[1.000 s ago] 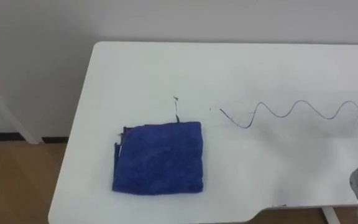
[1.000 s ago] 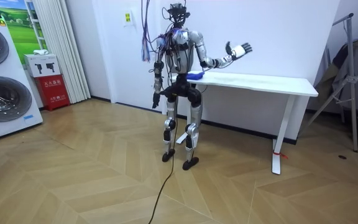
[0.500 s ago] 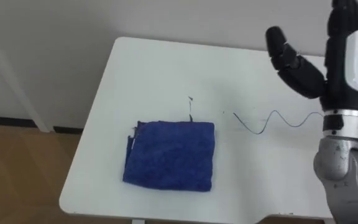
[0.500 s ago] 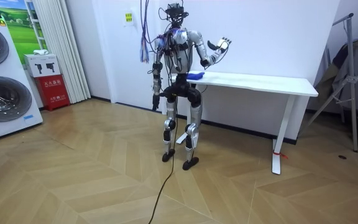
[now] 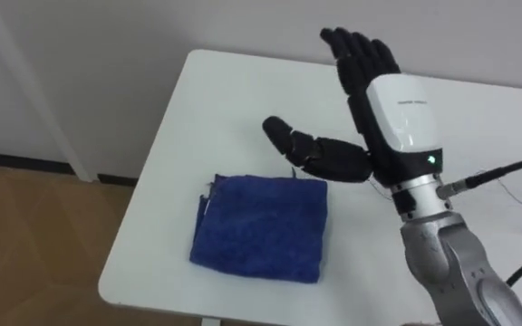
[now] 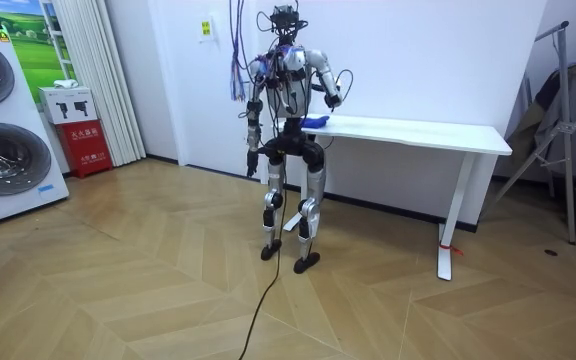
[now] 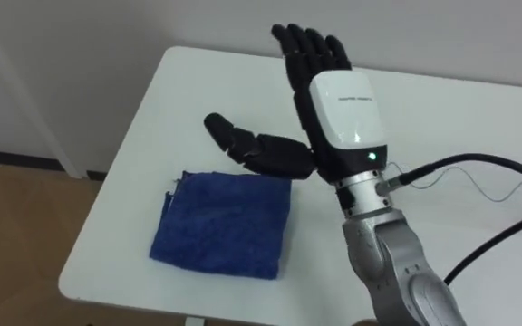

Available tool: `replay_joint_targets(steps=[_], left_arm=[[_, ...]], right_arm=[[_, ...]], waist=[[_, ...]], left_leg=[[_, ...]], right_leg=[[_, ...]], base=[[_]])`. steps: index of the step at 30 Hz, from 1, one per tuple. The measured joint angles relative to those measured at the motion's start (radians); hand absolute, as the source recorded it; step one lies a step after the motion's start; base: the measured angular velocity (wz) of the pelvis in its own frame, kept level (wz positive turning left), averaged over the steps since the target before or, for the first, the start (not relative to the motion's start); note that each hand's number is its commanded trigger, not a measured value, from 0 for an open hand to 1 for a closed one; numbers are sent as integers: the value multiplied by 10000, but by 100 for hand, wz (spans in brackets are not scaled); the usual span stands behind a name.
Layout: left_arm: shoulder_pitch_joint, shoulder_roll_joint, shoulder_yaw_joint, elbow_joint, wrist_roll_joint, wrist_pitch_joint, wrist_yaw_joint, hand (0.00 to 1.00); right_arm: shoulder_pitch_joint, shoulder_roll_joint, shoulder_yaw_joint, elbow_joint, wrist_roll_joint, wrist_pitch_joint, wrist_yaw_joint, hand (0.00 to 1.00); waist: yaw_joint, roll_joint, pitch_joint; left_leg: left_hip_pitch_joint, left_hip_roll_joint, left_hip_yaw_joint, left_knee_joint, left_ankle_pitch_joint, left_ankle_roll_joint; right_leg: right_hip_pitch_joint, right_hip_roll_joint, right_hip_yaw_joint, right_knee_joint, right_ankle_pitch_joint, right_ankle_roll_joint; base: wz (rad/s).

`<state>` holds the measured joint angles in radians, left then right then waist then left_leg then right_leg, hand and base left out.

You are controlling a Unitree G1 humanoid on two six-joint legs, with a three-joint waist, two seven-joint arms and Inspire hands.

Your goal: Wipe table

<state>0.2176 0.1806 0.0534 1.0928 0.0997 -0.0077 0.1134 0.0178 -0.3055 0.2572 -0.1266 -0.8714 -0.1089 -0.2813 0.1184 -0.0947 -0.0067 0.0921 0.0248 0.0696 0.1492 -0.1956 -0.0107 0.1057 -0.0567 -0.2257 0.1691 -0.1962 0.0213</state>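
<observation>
A folded blue cloth [image 5: 261,226] lies flat on the white table [image 5: 234,100], near its front left corner. My right hand [image 5: 397,118] is raised in the air above the table, just right of and beyond the cloth. It is open, with fingers straight up and the thumb pointing left over the cloth's far edge, and it touches nothing. A thin wavy pen line [image 7: 478,188] runs across the tabletop to the right of the arm. In the room view I stand at the table's left end, and my left hand [image 6: 251,158] hangs at my side.
The table's left and front edges run close to the cloth, with wooden floor [image 5: 34,244] below. In the room view, washing machines [image 6: 3,120] and a red box [image 6: 86,145] stand at the left, and a metal stand [image 6: 563,125] at the right.
My right hand has swung in from the right and now hovers near the cloth, still open. The view has shifted a little; the cloth lies as before.
</observation>
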Motion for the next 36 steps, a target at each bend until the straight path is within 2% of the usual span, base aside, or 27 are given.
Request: replay_joint_targets(steps=[2,5,9,10,13,16,18,20,22,26,32,33,35,36], left_arm=[[4,3,-34,-3,-2,-1,-29,0],[1,22,-324,-136,19,-17,-81,0],[-205,26,-447,-122,15,-236,-94,0],[-284,30,-448,-120,13,-290,-93,0],[-339,30,-471,-35,9,-393,-93,0],[-329,22,-471,-36,15,-392,-93,0],[-294,30,-465,-35,12,-391,-89,0],[-287,52,-480,73,2,-402,-68,0],[-414,120,-610,284,12,-423,0,0],[-451,101,-629,360,0,-468,109,0],[-556,102,-648,342,21,-578,152,0],[-557,102,-648,317,21,-578,156,0],[-556,101,-648,288,22,-578,157,0],[-550,100,-631,286,99,-578,157,0]], right_arm=[[269,-56,106,35,-1,-4,2,0],[555,-140,645,566,-82,-18,19,0],[869,-135,1351,1374,-515,-104,434,0],[869,-137,1457,1550,-650,-109,576,0],[937,-129,1540,1735,-723,-200,667,0],[950,-128,1540,2001,-777,-238,655,0],[956,-127,1543,2154,-860,-241,606,0],[964,-112,1564,2648,-974,-287,329,0],[1113,-115,1570,3273,-1088,-312,300,0],[1186,-41,1563,3739,-1138,-532,-169,0],[1241,-5,1554,4041,-1396,-552,-580,0],[1243,-4,1554,4098,-1487,-553,-654,7],[1245,-5,1554,4156,-1554,-554,-680,100],[1247,-5,1552,4244,-1629,-561,-737,100]], waist=[[117,-60,46],[186,-34,69],[280,118,170],[291,134,174],[286,165,179],[303,107,120],[314,100,114],[304,141,142],[280,100,114],[275,136,131],[265,130,123],[263,134,122],[261,148,91],[266,174,43]], left_leg=[[46,2,1,0,-1,-1],[48,1,7,-18,-3,-3],[-49,0,-35,-45,-3,-3],[-164,-1,-60,-38,0,0],[-259,-4,-148,20,3,2],[-292,-7,-178,17,3,1],[-262,-14,-191,16,3,1],[-196,-24,-283,9,3,1],[-114,-46,-311,-11,3,0],[-122,-38,-311,-17,3,0],[-162,-49,-310,-16,2,0],[-195,-49,-308,-16,2,1],[-210,-48,-307,-14,2,1],[-201,-48,-305,-15,2,1]], right_leg=[[81,2,0,-5,1,-1],[79,3,15,-7,5,2],[26,5,-36,10,12,0],[-68,5,-57,15,17,-9],[-120,6,-125,0,18,-11],[-157,7,-129,-19,18,-10],[-153,5,-120,-29,19,-9],[-54,5,-112,-63,23,-3],[113,-3,-138,-202,30,10],[107,-6,-215,-204,30,11],[97,-18,-236,-203,31,13],[91,-19,-236,-202,31,13],[77,-16,-235,-199,30,14],[83,-14,-235,-197,30,14]], base=[[0],[0],[2],[5],[7],[4],[4],[11],[10],[0],[1],[0],[0],[0]])
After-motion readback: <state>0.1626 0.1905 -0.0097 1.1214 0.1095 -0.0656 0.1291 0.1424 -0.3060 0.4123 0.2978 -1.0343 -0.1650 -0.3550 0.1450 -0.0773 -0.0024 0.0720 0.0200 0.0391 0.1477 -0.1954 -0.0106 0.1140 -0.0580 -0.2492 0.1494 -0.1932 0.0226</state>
